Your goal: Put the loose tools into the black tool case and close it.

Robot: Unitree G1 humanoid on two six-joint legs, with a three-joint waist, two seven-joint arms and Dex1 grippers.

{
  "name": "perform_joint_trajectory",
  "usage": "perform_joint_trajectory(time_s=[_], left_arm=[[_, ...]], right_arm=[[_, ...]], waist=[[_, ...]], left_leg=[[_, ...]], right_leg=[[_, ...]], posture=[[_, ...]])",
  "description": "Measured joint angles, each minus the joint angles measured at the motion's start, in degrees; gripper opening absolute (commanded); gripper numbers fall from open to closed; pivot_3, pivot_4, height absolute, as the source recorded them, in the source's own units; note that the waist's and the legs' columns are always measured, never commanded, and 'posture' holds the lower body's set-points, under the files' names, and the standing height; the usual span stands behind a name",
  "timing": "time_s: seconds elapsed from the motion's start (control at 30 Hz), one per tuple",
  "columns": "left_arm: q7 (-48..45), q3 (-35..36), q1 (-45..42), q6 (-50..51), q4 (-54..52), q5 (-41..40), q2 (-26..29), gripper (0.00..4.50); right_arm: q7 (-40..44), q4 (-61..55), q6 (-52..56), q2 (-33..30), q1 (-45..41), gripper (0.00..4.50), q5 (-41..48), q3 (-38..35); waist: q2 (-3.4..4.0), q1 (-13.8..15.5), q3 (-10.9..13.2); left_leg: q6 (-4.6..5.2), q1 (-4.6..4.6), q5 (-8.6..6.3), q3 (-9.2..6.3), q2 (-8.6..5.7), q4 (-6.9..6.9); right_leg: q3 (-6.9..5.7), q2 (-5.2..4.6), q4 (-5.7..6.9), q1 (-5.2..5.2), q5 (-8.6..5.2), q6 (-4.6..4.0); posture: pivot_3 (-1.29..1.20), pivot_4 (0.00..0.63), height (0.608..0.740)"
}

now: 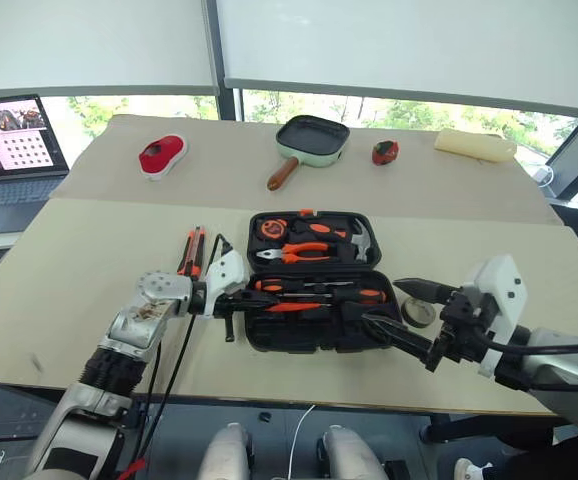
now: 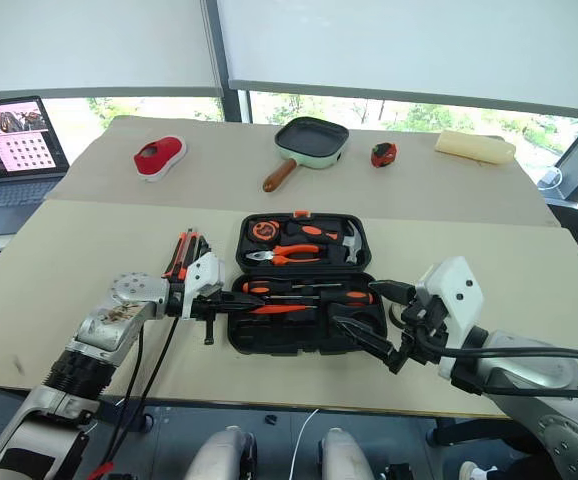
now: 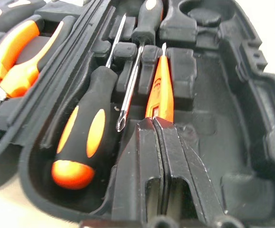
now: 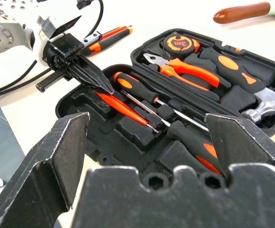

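At your far left a laptop (image 1: 14, 135) shows a screen too small to read. Two loose tools (image 1: 191, 252) lie on the table (image 1: 69, 270) just left of the open black tool case (image 1: 309, 345). Your left gripper (image 4: 110, 90), fingers pressed together on nothing, points at a slim orange tool (image 3: 159, 92) seated in the case's near half. In the far half, the tape measure (image 4: 180, 44) reads "3m". Your right gripper (image 1: 397, 318) hovers with its fingers wide apart, empty, beside a small dark tape roll (image 1: 418, 313).
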Motion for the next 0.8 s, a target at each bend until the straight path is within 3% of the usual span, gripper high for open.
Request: perform_joint_trajectory(time_s=[0.23, 0.57, 0.8], left_arm=[[0.2, 0.0, -0.4, -2.1, 1.5, 1.5, 0.3, 0.07], [-3.0, 1.7, -3.9, 15.6, -1.8, -6.6, -2.8, 0.07], [-2.4, -1.7, -5.1, 12.8, -0.7, -3.9, -5.3, 0.07]], right_arm=[[0.0, 0.2, 0.0, 0.0, 0.0, 4.5, 0.0, 0.0], [0.0, 0.3, 0.0, 0.0, 0.1, 4.5, 0.0, 0.1], [-0.3, 0.1, 0.0, 0.1, 0.4, 4.5, 0.0, 0.0]], waist=[[0.17, 0.0, -0.2], [0.01, 0.1, -0.1], [0.0, -0.1, -0.1]], left_leg=[[0.0, 0.19, 0.0, 0.06, 0.06, -0.28], [0.01, -0.42, 0.0, 0.01, -0.01, -0.34], [0.01, -0.53, 0.0, 0.0, -0.02, -0.35]], right_leg=[[0.01, -0.01, -0.36, 0.19, -0.08, 0.0], [-0.02, -0.01, -0.45, -0.3, -0.06, 0.03], [0.0, 0.01, -0.45, -0.45, -0.05, 0.02]], posture=[[0.0, 0.15, 0.74], [0.0, 0.15, 0.74], [0.0, 0.15, 0.74]])
